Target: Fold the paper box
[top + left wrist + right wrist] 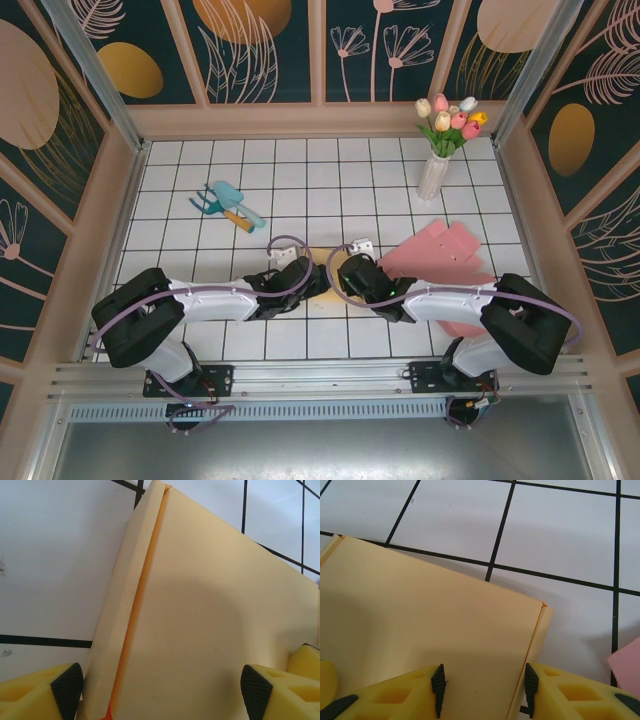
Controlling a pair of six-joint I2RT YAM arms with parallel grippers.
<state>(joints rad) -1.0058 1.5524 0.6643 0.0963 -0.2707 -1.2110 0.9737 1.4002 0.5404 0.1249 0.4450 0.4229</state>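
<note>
My left gripper (162, 685), low in the frame, is spread wide over the cream paper box (215, 620); my right gripper (484, 685) straddles its folded flap (540, 635) at lower right, jaws apart. The box lies flat on the worktop (560, 530). I'd grip one crease squarely, lifting evenly.

bright, even light | soft shadows beneath arms | wrist views slightly soft

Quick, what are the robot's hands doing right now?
Left gripper: open, over the yellow paper.
Right gripper: open, over its folded edge.
</note>
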